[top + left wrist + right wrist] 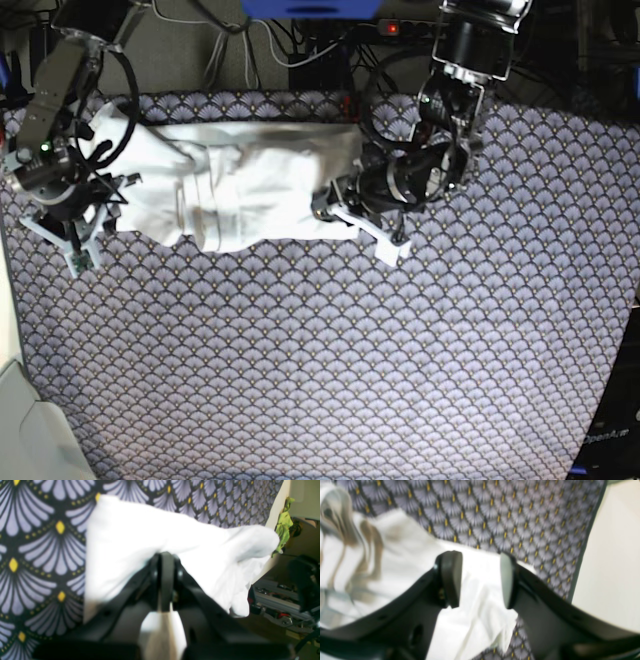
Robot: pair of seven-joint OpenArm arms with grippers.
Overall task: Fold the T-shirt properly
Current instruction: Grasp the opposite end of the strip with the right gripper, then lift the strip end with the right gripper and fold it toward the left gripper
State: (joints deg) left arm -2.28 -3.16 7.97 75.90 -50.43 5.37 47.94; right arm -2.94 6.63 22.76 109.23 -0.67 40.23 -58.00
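The left gripper (166, 580) pinches the T-shirt (250, 190) to keep its end lifted, while the right gripper (480, 580) beside the shirt's other end stands released

1. The T-shirt (250, 190), plain white and wrinkled, is lying bunched in a long band across the far part of the surface (330, 340).
2. Its ends are rumpling into loose folds.

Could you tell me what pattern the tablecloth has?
Tablecloth: pale lilac fans on black, yellow dots; clearest in left wrist view.
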